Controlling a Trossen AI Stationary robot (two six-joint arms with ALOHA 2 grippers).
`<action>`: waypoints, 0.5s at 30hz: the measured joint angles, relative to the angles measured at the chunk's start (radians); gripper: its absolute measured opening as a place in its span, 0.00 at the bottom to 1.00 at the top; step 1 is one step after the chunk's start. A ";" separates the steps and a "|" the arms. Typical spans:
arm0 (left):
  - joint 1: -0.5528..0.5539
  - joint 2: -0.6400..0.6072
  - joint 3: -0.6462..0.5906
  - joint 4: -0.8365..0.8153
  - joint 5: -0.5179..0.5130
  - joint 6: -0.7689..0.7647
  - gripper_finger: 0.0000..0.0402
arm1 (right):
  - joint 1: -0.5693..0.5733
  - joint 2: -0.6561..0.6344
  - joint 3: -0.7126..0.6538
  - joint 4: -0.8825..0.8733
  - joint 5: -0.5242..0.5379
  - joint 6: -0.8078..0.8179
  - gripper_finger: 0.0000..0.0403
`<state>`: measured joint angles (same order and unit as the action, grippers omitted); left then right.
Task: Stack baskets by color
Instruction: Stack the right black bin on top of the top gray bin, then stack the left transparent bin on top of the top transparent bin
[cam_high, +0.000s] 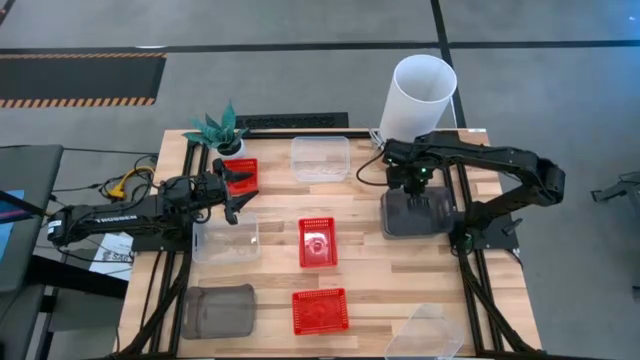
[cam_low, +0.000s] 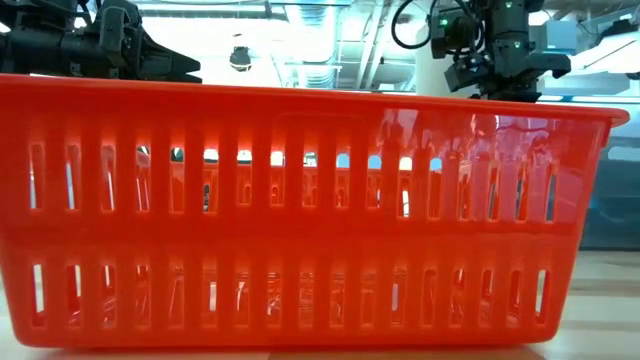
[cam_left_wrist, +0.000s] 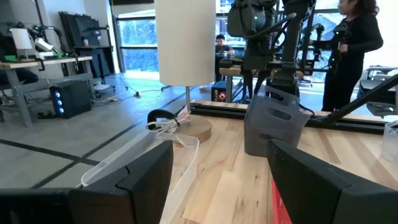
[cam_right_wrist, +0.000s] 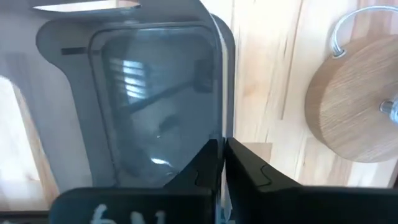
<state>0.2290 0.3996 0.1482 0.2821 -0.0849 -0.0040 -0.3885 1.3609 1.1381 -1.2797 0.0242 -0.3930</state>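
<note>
the wooden table (cam_high: 350, 285) carries baskets spread around a red basket (cam_high: 318, 242) at its middle, which serves here as the landmark.

farthest left of it, towards the near edge, sits a smoky grey basket (cam_high: 219, 310). the left gripper (cam_high: 238, 192) hangs up and left of the middle red basket, its fingers (cam_left_wrist: 323, 180) spread wide and holding nothing. it hovers between another red basket (cam_high: 241, 172), which sits just beside the small potted plant (cam_high: 220, 130), and a clear basket (cam_high: 226, 239) lying directly left of the middle red one. in the left wrist view the far clear basket's rim (cam_left_wrist: 134, 158) shows beyond the open fingers.

straight below the landmark, nearer the front edge, is a third red basket (cam_high: 320, 310); it fills the low view (cam_low: 300, 215). straight above the landmark, at the far side, rests a second clear basket (cam_high: 320, 158).

right of the landmark, the right gripper (cam_high: 418, 190) is down on the far rim of a grey basket (cam_high: 417, 214), its fingers (cam_right_wrist: 249, 171) pinched narrow on that basket's wall, seen close in the right wrist view (cam_right_wrist: 149, 106). whether this is one grey basket or two nested ones cannot be told. behind it stands the tall white cylinder (cam_high: 418, 97) on a round wooden base (cam_right_wrist: 351, 106).

down and right of the landmark, a third clear basket (cam_high: 427, 335) lies tilted at the table's front edge.
</note>
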 joint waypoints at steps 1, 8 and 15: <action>0.000 0.000 0.000 0.000 0.000 0.000 0.63 | 0.000 0.000 0.000 0.000 0.000 0.001 0.14; 0.000 0.000 0.000 -0.009 0.000 0.000 0.63 | 0.000 0.000 0.000 0.003 0.001 0.001 0.27; 0.000 0.000 0.000 -0.009 0.000 0.000 0.63 | 0.003 -0.001 0.043 -0.018 0.031 0.010 0.41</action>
<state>0.2288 0.3993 0.1482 0.2729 -0.0849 -0.0036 -0.3859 1.3596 1.1810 -1.2976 0.0547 -0.3833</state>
